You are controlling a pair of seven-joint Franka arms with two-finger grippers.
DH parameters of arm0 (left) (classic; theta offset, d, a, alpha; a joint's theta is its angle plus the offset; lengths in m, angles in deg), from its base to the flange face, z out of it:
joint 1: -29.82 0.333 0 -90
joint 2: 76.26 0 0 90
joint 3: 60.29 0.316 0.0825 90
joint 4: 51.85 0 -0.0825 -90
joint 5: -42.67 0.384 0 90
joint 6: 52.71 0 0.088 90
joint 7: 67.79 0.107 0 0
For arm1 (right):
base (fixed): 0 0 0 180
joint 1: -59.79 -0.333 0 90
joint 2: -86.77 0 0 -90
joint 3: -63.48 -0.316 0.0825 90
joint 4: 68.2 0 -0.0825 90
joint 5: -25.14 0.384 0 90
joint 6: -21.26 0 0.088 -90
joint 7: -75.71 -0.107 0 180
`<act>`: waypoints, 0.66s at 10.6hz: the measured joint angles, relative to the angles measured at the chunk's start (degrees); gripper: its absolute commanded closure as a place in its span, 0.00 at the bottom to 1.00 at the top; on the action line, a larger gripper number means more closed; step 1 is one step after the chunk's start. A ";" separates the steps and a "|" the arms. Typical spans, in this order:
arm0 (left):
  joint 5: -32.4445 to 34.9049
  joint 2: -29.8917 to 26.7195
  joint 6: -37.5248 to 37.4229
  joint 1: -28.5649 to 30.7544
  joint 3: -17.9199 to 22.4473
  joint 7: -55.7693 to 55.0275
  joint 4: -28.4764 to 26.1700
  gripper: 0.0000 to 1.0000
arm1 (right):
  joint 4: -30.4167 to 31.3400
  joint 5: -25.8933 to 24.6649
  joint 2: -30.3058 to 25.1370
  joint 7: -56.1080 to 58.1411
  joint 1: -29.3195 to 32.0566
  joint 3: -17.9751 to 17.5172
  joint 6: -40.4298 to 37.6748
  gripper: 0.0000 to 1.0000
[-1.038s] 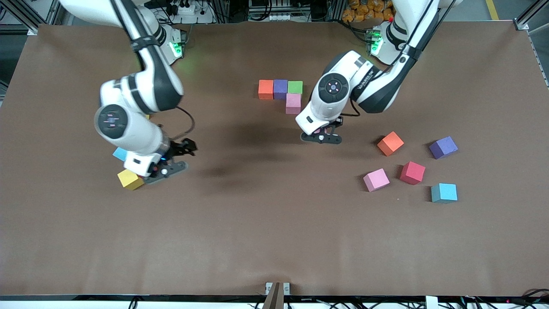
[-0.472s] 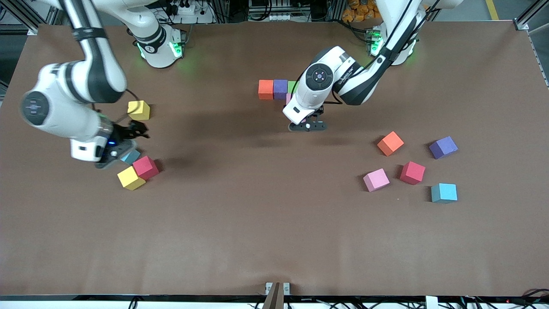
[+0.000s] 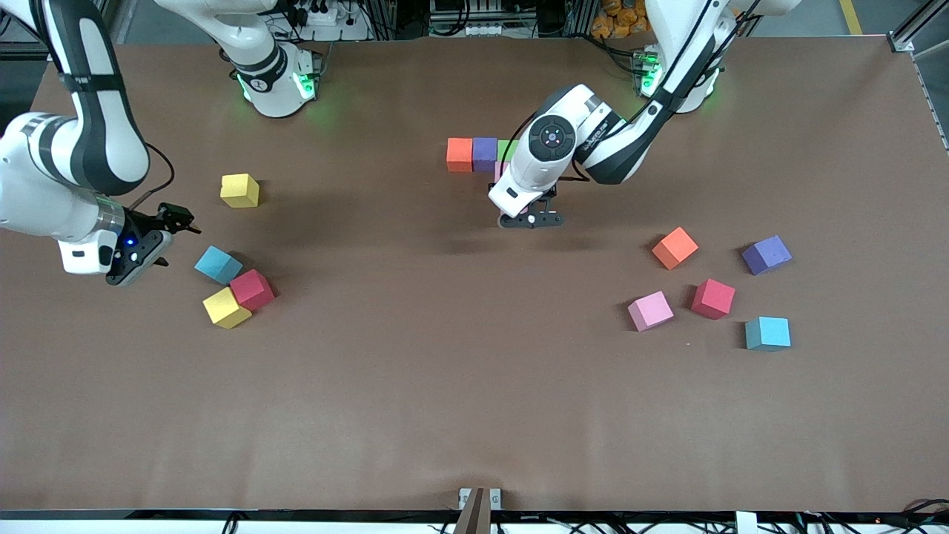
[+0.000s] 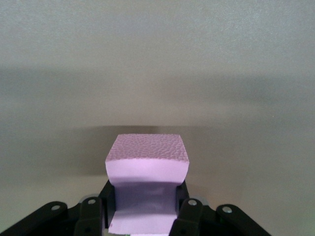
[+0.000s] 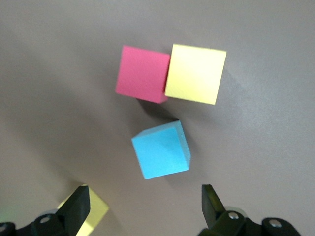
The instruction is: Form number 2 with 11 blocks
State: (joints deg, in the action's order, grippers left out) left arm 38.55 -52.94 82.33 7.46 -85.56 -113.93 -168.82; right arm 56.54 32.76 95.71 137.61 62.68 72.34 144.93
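1. Table (image 3: 445,415): spare blocks lie scattered at both ends.
2. Number 2 (image 3: 474,153): the top row is visible, orange, purple, green, and part of a pink block below the green.
3. Left gripper (image 3: 528,220) clenches a pink block (image 4: 146,169) beside that row, presumably to extend the figure.
4. Right gripper (image 3: 137,256), released and empty, moves near a blue block (image 5: 161,149).

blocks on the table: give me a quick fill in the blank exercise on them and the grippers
1. The left gripper is shut on a ____ block.
2. The right gripper is ____, above a light blue block.
3. The red block near the right arm touches a ____ block.

Missing words: pink; open; yellow
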 measured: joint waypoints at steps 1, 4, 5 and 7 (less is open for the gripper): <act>0.00 0.79 1.19 -0.14 -0.04 -0.02 -0.01 0.88 | 0.60 0.02 1.76 1.90 0.40 -0.01 2.50 0.00; 0.00 1.69 1.95 -0.25 -0.13 -0.04 -0.03 0.88 | 0.73 0.55 6.54 3.82 0.52 -0.26 7.78 0.00; 0.00 1.70 1.95 -0.26 -0.17 -0.04 -0.03 0.89 | 0.73 1.68 7.66 4.42 0.52 -0.41 8.67 0.00; 0.00 1.70 1.95 -0.38 -0.22 -0.04 -0.22 0.89 | 0.72 4.72 9.97 6.86 0.52 -0.62 10.74 0.00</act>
State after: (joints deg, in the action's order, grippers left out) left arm 38.55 -51.24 84.29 7.08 -85.78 -113.97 -169.03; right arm 57.26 37.48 105.68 144.48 63.20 71.72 155.67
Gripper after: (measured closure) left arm 0.498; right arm 0.000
